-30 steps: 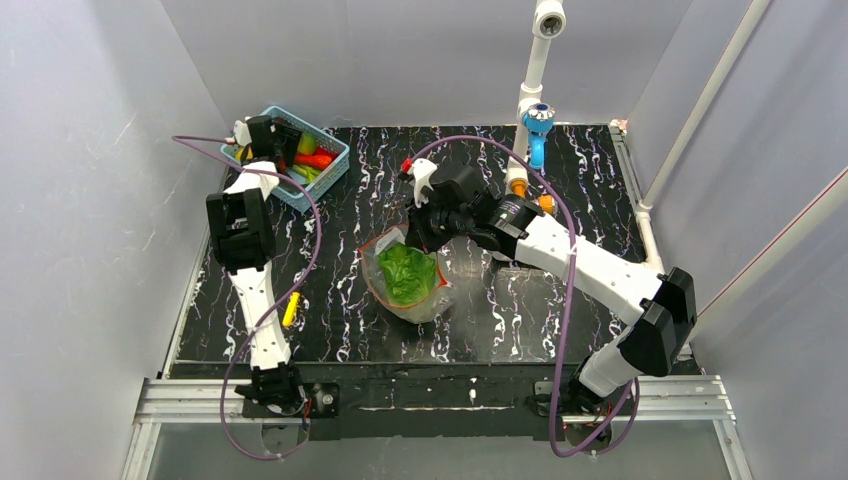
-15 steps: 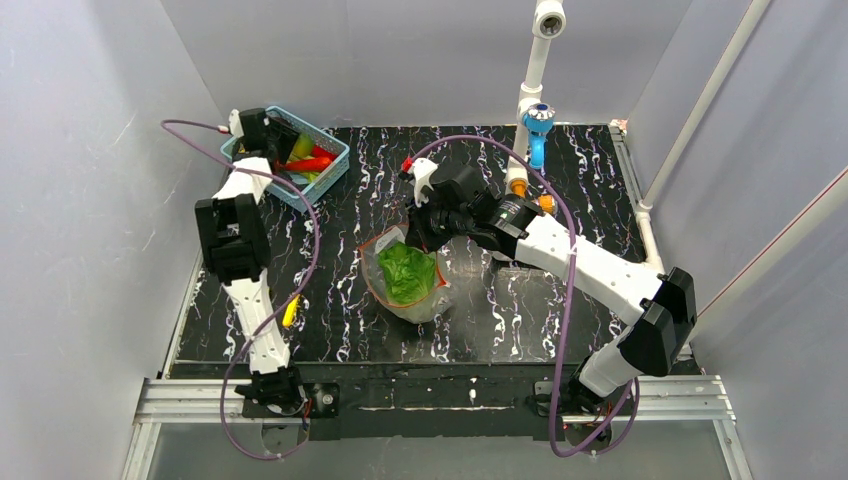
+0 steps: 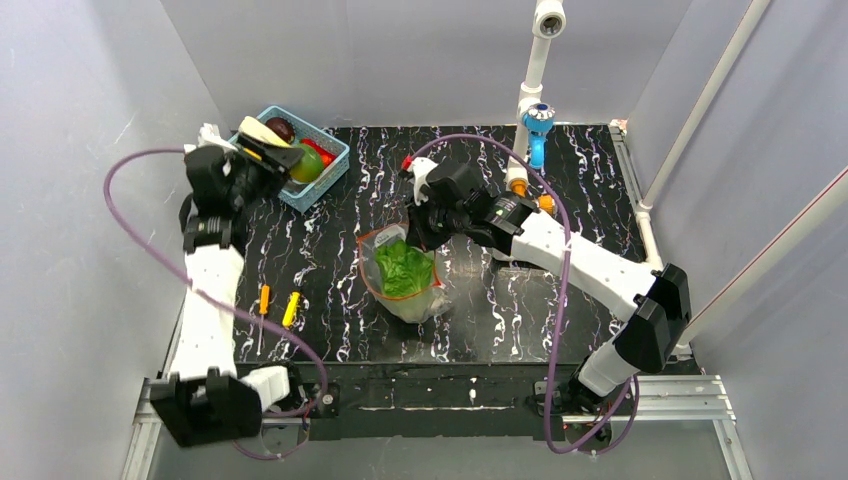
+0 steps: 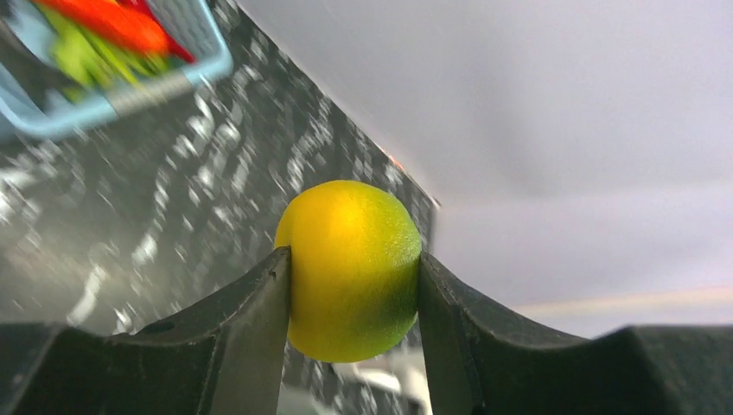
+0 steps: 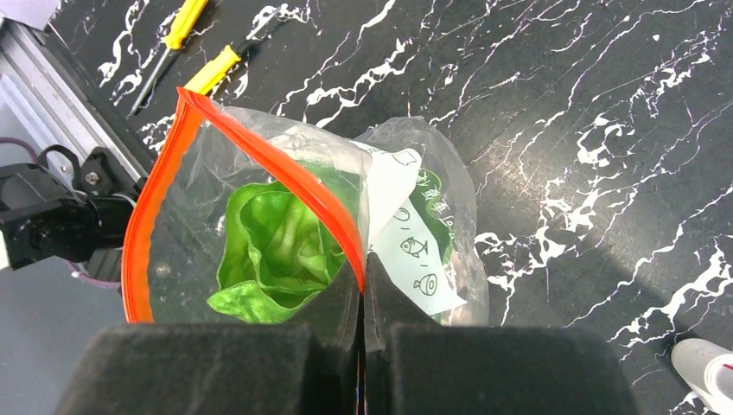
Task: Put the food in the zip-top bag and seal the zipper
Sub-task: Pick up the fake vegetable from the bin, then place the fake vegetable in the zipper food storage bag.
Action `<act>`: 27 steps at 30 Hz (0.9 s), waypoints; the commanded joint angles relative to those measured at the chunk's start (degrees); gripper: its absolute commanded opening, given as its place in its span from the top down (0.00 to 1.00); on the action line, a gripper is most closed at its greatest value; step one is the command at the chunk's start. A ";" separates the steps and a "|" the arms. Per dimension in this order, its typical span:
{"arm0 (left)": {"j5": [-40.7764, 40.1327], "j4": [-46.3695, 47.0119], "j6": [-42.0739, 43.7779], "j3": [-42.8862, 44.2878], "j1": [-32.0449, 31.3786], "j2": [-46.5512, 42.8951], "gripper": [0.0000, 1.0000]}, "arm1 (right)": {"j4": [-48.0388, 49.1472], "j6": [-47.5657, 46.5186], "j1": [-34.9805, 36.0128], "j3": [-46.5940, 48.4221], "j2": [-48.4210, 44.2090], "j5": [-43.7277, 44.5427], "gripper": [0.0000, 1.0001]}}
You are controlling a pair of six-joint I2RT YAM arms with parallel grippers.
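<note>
**Zip-top bag held open with lettuce inside, fruit lifted over the basket**

Zip-top bag (image 3: 424,298) lies on the black marbled table (image 3: 520,310), well apart from the blue basket (image 3: 333,160), to its right and nearer the arm bases. The green lettuce (image 3: 403,270) sits inside the bag, seen through the clear plastic and through the mouth. The zipper (image 5: 152,223), a red-orange strip, runs around the gaping mouth, which is tilted up and away from the basket side.

The right gripper (image 5: 362,270) has its fingers pressed together on the zipper at one end of the mouth, with the strip running down between them and that edge raised off the table.

The left gripper (image 4: 353,259) is at the basket, clamped on the yellow-green fruit (image 4: 350,251). A finger presses each side of the fruit. From above, the fruit hangs over the basket's near-right rim, clear of the table. A red chili (image 4: 112,22) lies in the basket.

Two yellow-handled screwdrivers (image 3: 291,308) lie on the table well nearer the arm bases than the basket.
</note>
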 commanded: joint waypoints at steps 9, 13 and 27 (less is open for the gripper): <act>25.91 -20.33 -6.47 -4.06 -4.98 -32.33 1.00 | -1.06 10.29 -0.37 11.39 0.72 -8.14 0.99; 28.12 -24.41 -8.46 -3.11 -11.47 -34.64 1.00 | 0.77 14.81 -0.24 14.43 1.95 -13.23 0.99; 7.47 -44.06 6.52 -3.80 -23.64 -30.11 1.00 | -2.67 16.55 -0.32 16.96 8.21 -8.62 0.99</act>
